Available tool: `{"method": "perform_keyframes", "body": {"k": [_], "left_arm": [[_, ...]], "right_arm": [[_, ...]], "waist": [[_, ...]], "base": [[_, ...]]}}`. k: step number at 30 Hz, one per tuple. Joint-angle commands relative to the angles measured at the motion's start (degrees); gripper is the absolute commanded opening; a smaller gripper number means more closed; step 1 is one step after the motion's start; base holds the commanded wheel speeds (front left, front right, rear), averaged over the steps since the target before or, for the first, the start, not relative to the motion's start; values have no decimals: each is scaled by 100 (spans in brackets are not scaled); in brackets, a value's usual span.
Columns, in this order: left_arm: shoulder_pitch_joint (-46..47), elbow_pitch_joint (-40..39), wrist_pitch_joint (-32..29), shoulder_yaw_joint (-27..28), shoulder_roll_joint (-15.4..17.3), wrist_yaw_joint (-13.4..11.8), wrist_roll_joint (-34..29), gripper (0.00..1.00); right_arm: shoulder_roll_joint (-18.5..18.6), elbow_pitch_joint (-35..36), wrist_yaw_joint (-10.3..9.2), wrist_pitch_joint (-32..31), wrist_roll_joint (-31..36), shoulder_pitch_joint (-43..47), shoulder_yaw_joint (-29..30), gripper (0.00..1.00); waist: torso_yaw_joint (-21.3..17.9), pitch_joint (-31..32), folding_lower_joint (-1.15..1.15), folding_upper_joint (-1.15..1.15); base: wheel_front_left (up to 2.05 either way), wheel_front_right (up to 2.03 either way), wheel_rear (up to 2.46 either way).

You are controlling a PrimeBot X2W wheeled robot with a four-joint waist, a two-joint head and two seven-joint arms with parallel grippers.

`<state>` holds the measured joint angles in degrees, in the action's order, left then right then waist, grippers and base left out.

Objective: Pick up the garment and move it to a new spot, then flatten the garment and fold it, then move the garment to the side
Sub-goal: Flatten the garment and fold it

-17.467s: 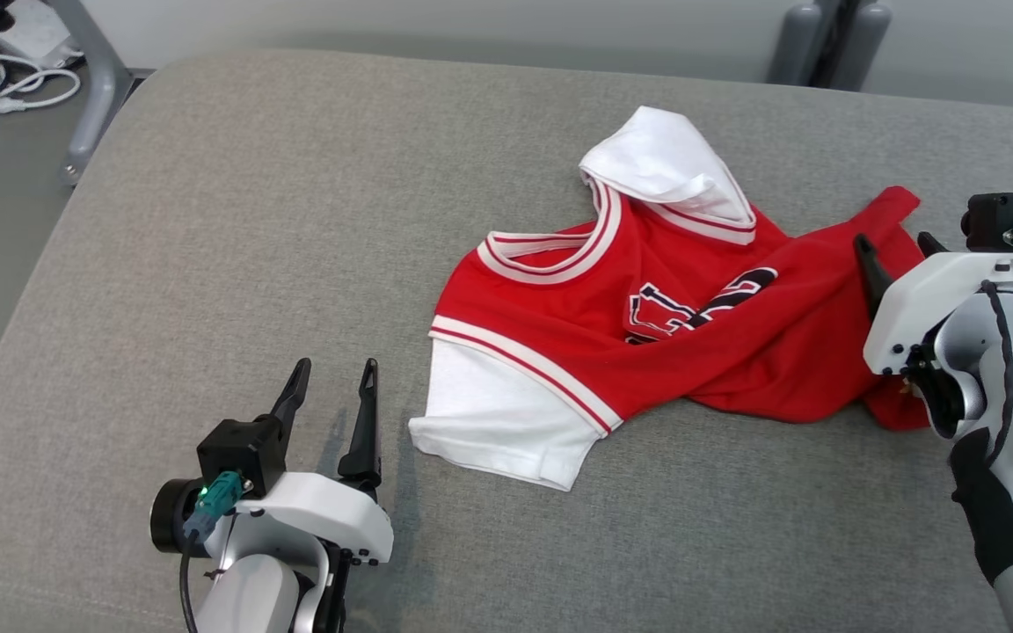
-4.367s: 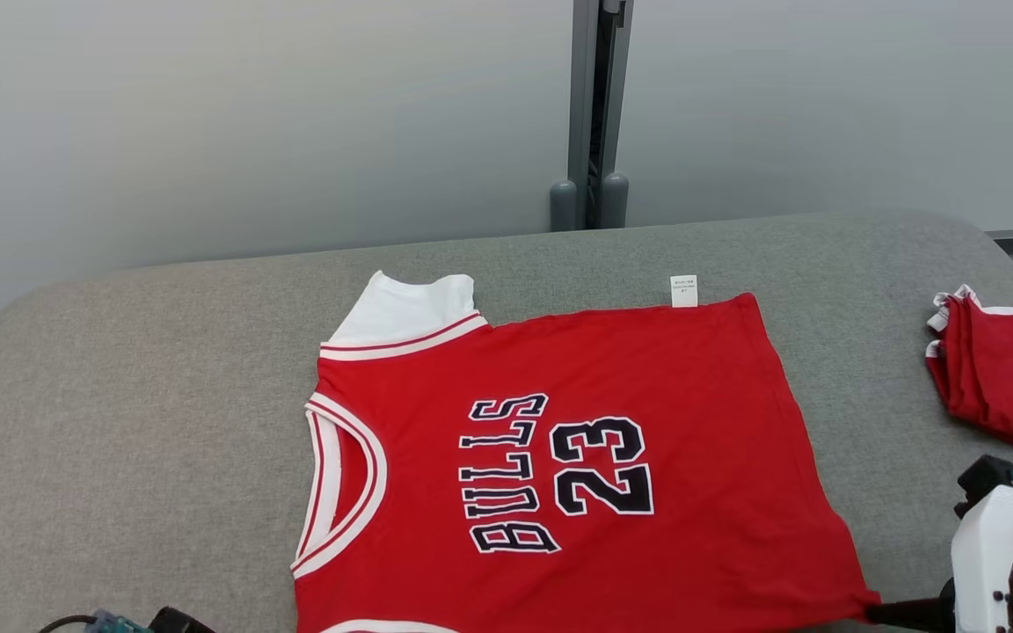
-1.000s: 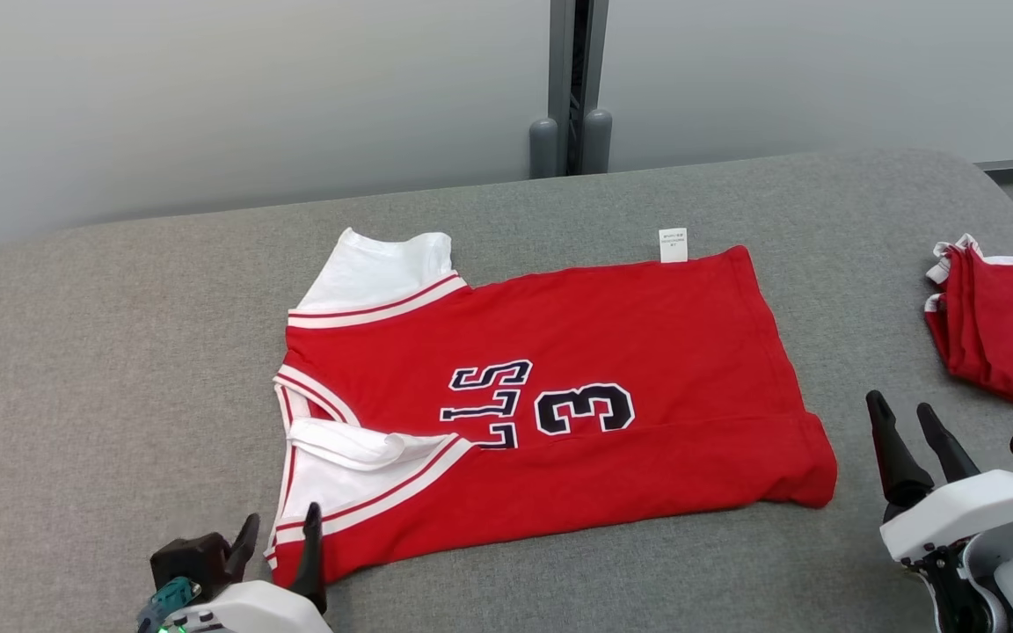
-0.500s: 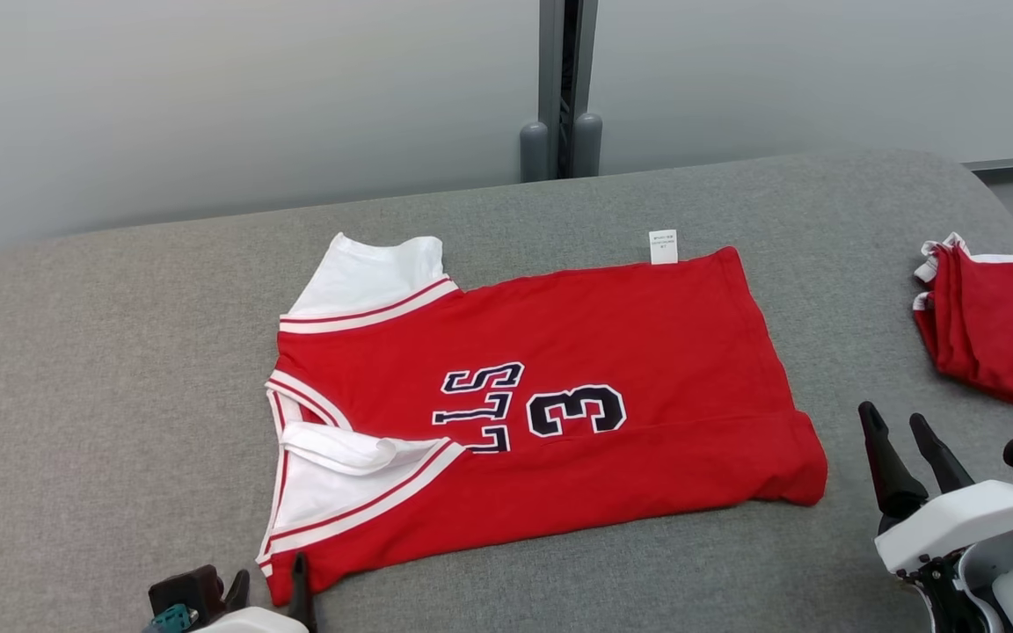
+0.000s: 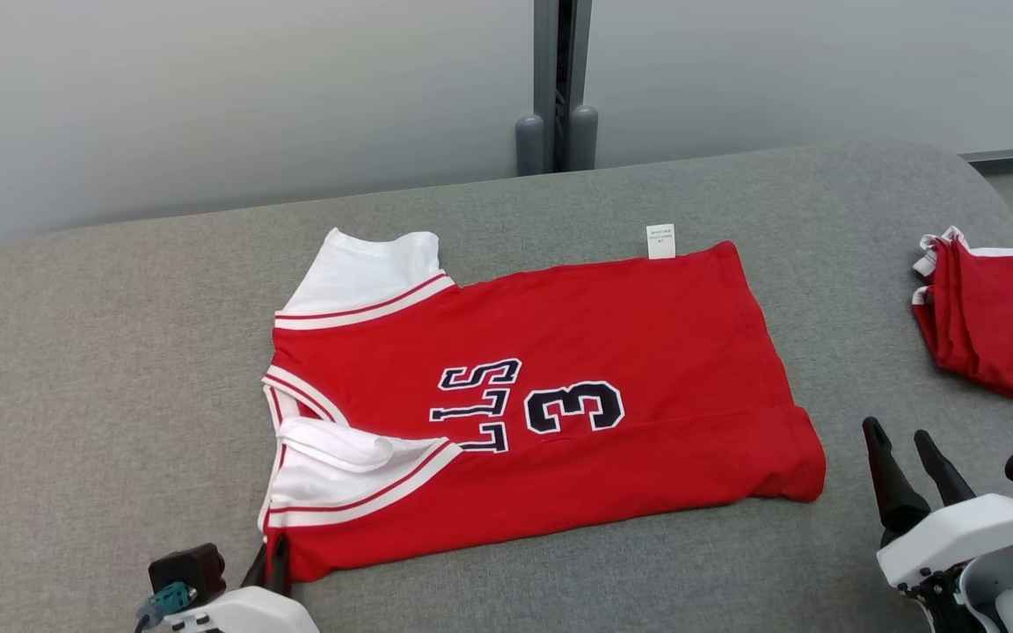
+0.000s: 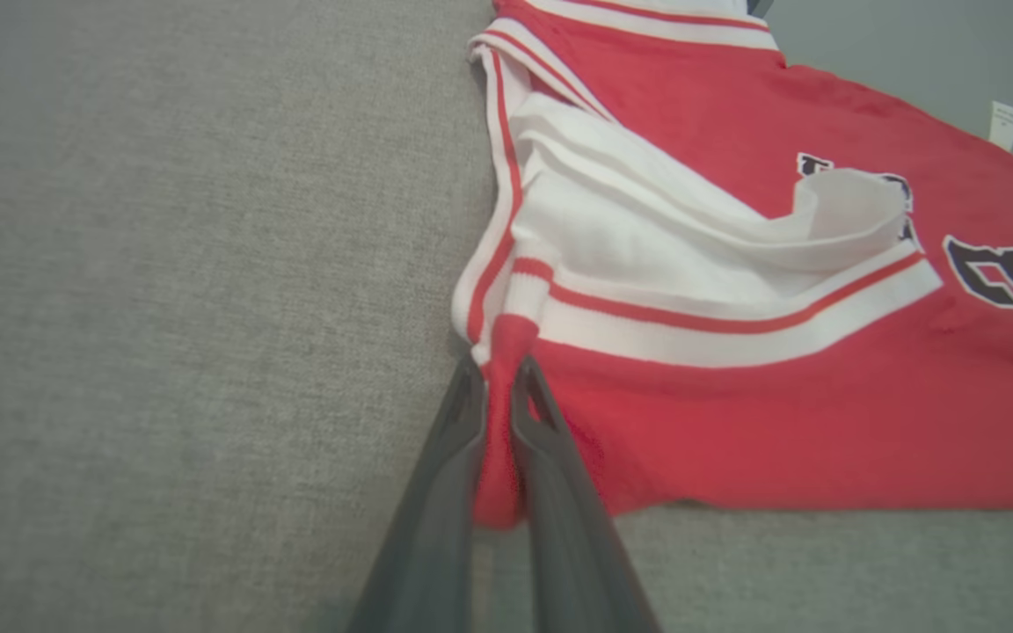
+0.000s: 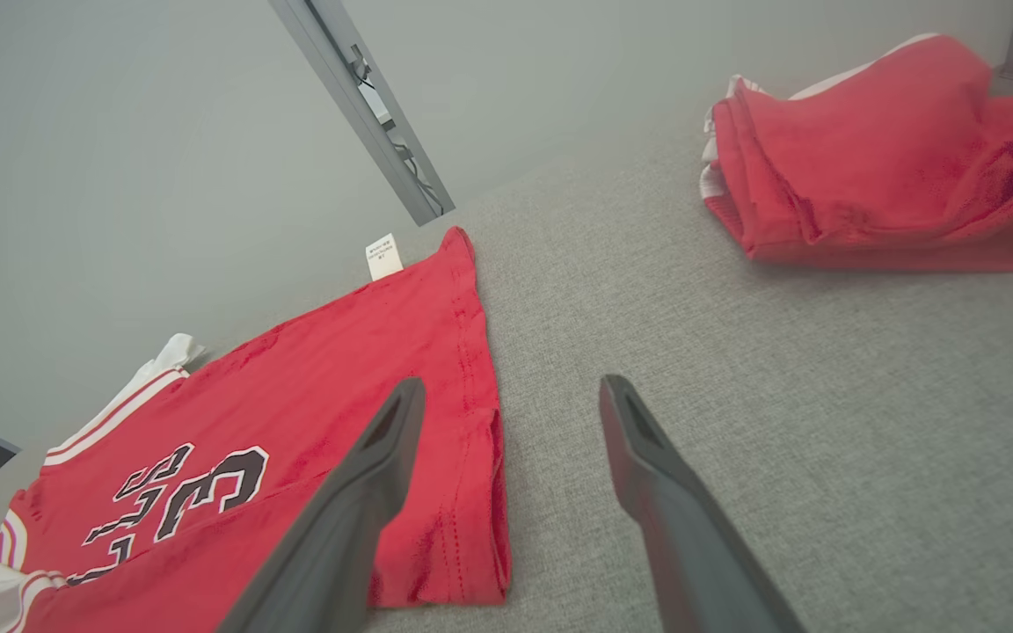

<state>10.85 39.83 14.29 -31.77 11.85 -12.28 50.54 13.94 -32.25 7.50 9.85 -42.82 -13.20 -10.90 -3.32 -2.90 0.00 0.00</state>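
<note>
Left tool (image 5: 273,552) nips the red jersey (image 5: 577,334) by its near corner, mid-fold!
Head view: jersey flattened mid-bench (image 5: 76,396), near edge already folded over and lettering part-hidden; more folds and the move aside remain, I'd say. Left wrist view: fingers clamped tight on red shoulder corner. Right wrist view: right tool (image 7: 511,387) gapes empty beside the jersey, folded red pile (image 7: 867,158) beyond.

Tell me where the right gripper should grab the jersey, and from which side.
Likely the near hem corner of the jersey, from the right, with the open right gripper: that doubled edge lies closest to it, opposite the shoulder corner the left gripper pinches.
</note>
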Motion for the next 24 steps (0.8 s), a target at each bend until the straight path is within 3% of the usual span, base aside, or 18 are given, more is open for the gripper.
{"method": "perform_keyframes", "body": {"k": [1, 10, 24], "left_arm": [[83, -56, 48, 61, 72, 12, -58, 0], [-48, -518, 94, 179, 158, 17, -405, 0], [-111, -826, 58, 100, 162, -12, -578, 0]], "right_arm": [[1, -36, -3, -35, 38, 69, 78, 100], [-292, -330, -3, -367, -108, 199, 186, 100], [-537, -1169, -3, -310, -622, -83, 113, 100]], "waist": [[23, 5, 0, 0], [173, 13, 0, 0], [410, -37, 0, 0]], "base": [[0, 0, 0], [0, 0, 0], [0, 0, 0]]}}
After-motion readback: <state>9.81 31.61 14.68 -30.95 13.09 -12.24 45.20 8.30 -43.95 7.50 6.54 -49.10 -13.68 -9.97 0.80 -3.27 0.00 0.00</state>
